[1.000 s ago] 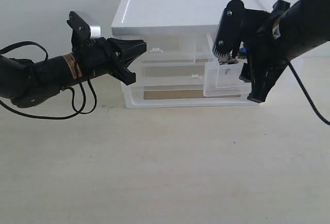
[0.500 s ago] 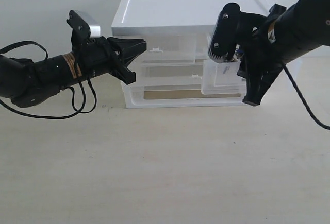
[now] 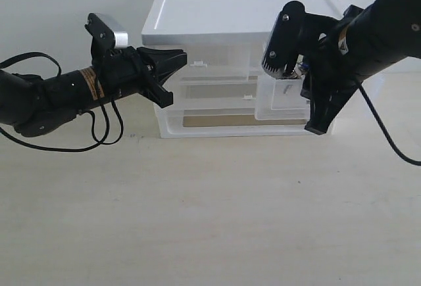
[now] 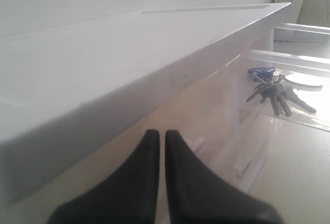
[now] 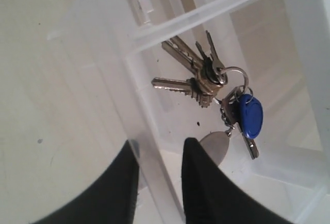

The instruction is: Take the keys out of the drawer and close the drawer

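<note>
The drawer (image 3: 283, 102), a small translucent one, is pulled out at the right of the white-topped organizer (image 3: 230, 10). The keys (image 5: 198, 77) lie on its floor with their blue fob (image 5: 251, 115) and oval silver tag (image 5: 216, 147); the left wrist view shows the keys (image 4: 276, 92) through the plastic. My right gripper (image 3: 289, 75) reaches down over the drawer. In the right wrist view this gripper (image 5: 161, 142) straddles the drawer's front wall (image 5: 147, 116), one finger outside and one inside, closed on it. My left gripper (image 3: 181, 59) is shut and empty at the organizer's left front corner.
The left-hand twin drawer (image 3: 210, 69) and the full-width drawer (image 3: 217, 98) below it are pushed in. The organizer stands at the back of a pale table (image 3: 210, 220), against a white wall. The left arm's cable (image 3: 99, 135) hangs over the table.
The right gripper's fingers have narrowed onto the drawer's wall, and gripper and drawer have shifted slightly left. The left arm has not moved.
</note>
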